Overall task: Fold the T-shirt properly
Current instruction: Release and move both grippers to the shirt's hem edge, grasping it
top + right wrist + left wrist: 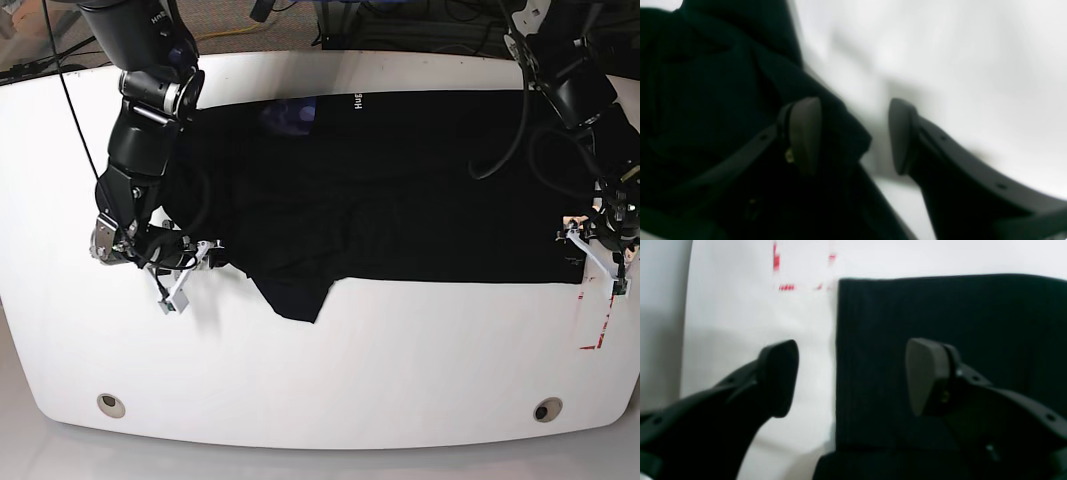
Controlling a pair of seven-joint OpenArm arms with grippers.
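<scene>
T-shirt (400,190) shows white lettering starting "Hu"; left claw (853,376) gapes, right claw (853,135) straddles cloth, unclenched.

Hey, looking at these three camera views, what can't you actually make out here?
- T-shirt print: base view, mostly folded under; white lettering too small to read.
- Right gripper: right wrist view, too blurred to tell whether it touches the cloth.
- Left gripper: left wrist view, its height above the table is unclear.

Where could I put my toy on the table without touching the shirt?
The wide white strip of the table below the T-shirt is bare, from its lower hem to the near edge. The far-left side is also bare. It is crowded at both shirt ends, where the left tool and right tool hang.
</scene>
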